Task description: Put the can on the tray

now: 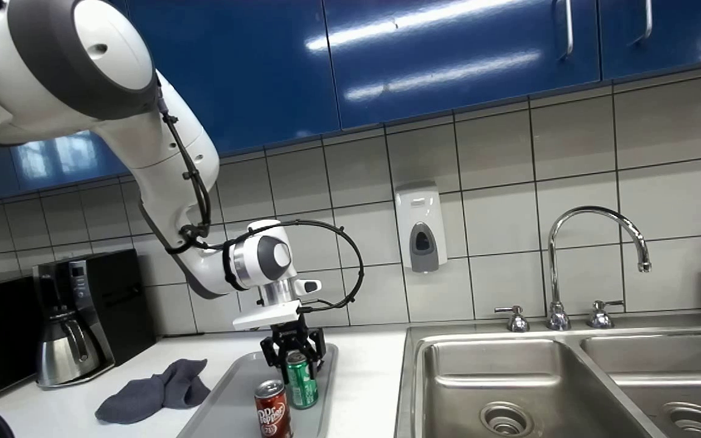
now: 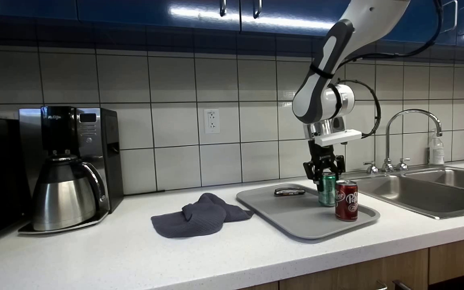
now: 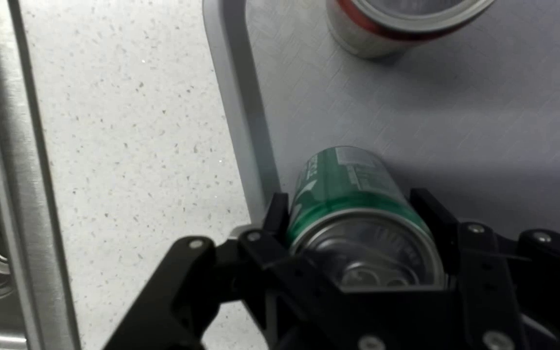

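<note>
Hugging green can (image 2: 328, 190) on tray (image 2: 279, 206): fingers (image 3: 277, 212); red can (image 2: 346, 202) near.

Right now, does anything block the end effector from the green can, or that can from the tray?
Nothing visible does: the end effector flanks the green can with no gap showing, and that can is on or just above the tray. The red can stands apart, not in between.
</note>
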{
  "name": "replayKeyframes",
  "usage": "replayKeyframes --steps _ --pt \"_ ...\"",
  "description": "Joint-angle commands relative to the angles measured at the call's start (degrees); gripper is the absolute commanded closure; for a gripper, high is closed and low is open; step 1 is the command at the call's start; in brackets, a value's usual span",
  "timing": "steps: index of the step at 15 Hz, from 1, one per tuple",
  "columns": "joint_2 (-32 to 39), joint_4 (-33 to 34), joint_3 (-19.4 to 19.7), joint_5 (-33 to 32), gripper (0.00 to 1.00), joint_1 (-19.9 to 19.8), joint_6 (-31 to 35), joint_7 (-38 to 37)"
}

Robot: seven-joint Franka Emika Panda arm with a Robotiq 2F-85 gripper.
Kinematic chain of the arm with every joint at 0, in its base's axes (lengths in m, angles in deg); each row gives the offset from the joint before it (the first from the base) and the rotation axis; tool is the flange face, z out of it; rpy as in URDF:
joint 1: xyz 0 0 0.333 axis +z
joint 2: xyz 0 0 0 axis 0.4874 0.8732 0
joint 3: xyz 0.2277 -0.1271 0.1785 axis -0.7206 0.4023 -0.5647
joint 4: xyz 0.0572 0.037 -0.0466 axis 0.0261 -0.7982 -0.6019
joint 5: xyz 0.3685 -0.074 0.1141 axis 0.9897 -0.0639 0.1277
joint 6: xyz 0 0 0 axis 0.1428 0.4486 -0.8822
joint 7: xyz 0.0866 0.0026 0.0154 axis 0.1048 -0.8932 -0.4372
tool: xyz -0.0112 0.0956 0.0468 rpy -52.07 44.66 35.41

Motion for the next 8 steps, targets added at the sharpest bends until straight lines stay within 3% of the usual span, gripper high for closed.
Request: replayKeyframes --steps 1,2,4,8 --pt "-0.13 0.07 0.39 -1.31 0.6 0.29 0.49 -1.97" --pt "-0.14 0.07 0.67 -1.89 0.12 0.57 0.06 -2.69" --pt "-1.27 -0.22 0.46 -1.5 0.03 0.29 -0.96 -1.79" --pt "-4.98 -1.0 -0.02 -0.33 0.0 -0.44 -1.85 0.25"
